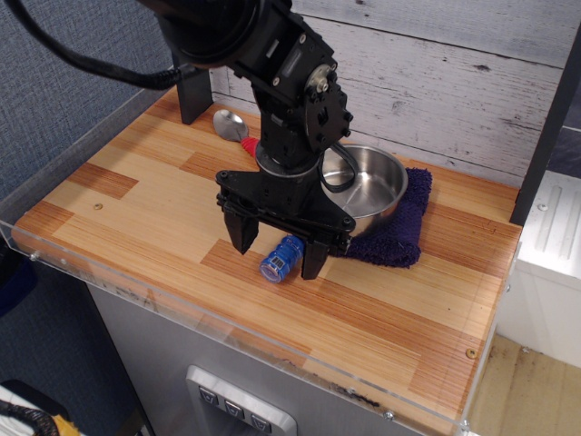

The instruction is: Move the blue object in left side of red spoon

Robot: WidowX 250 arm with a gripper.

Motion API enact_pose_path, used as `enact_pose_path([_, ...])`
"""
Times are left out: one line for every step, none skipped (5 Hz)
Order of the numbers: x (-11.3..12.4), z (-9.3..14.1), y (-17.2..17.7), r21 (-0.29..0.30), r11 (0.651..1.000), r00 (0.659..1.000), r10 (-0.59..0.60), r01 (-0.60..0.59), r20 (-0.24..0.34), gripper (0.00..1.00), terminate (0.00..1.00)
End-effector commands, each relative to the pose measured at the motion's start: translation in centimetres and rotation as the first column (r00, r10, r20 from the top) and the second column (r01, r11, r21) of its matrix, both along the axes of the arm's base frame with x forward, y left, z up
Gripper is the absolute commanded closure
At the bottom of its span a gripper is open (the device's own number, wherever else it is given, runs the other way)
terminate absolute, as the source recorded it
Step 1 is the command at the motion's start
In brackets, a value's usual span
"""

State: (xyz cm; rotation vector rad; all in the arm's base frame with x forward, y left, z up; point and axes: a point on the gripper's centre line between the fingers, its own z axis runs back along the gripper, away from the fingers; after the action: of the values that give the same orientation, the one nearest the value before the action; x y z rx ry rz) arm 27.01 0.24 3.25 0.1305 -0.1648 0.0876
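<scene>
The black arm reaches down from twelve o'clock, its gripper [277, 246] pointing straight down with jaws spread wide, fingertips [242, 240] low near the surface.

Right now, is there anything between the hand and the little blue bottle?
Nothing visible. The hand is open with its fingers on either side of the blue bottle, which lies on its side on the bare wooden table. The saucepan and purple cloth sit behind it, out of the way.
</scene>
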Motion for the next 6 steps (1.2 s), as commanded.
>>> enact_pose_path([-0.1, -1.1, 0.1, -0.138, 0.99, 0.999, 0.027, -0.021, 0.036, 0.0, 0.0])
enact_pose_path([0.3, -2.1, 0.1, -0.169, 0.985, 0.999, 0.034, -0.031, 0.019, 0.0, 0.0])
enact_pose_path([0.5, -2.4, 0.2, -0.161, 0.986, 0.999, 0.043, -0.04, 0.018, 0.0, 0.0])
enact_pose_path([0.6, -2.7, 0.1, -0.149, 0.988, 0.999, 0.047, -0.043, 0.025, 1.0, 0.0])
enact_pose_path([0.7, -2.6, -0.1, -0.149, 0.988, 0.999, 0.04, -0.037, 0.019, 1.0, 0.0])
enact_pose_path([0.8, -2.1, -0.8, -0.152, 0.988, 1.0, -0.003, 0.004, 0.008, 1.0, 0.0])
